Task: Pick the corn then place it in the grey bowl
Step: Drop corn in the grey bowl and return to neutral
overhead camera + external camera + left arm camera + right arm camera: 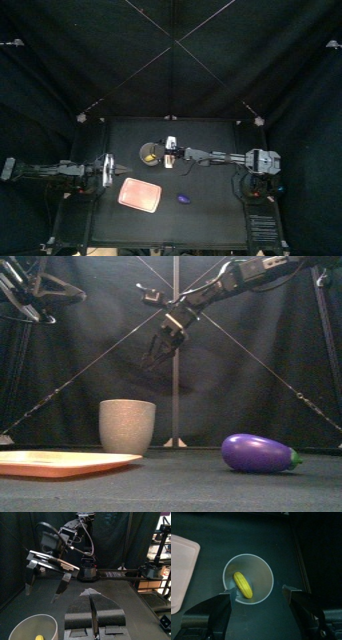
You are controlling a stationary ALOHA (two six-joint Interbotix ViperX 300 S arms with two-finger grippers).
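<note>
Right wrist view pretty much settles it: the small yellow toy corn cob [242, 585] is lying on the bottom of the tall grey speckled cup [266, 572], straight below the right end effector [258, 590]. That end effector is spread wide with nothing in it, one jaw on each side of the cup's rim as seen from above. The cob's long axis runs roughly across the line from one jaw to the other.

From the front view the right end effector hangs well above the rim, not touching the cup. So I'd say the placing looks done, and what's left is just backing the arm off. Straight up is the safe way out, since nothing is above it, and there's open tabletop [214, 215] back toward the right side it came from.

The left end effector [92, 597] sits off to the left of the cup with its jaws pressed together, empty, looking parked. It's not in the right arm's way.

The flat pink tray [139, 192] is in front of the cup, and the purple toy eggplant [258, 453] is front-right, both well apart from it. The only risk I can see is clipping the rim if the arm swings sideways before it lifts.
</note>
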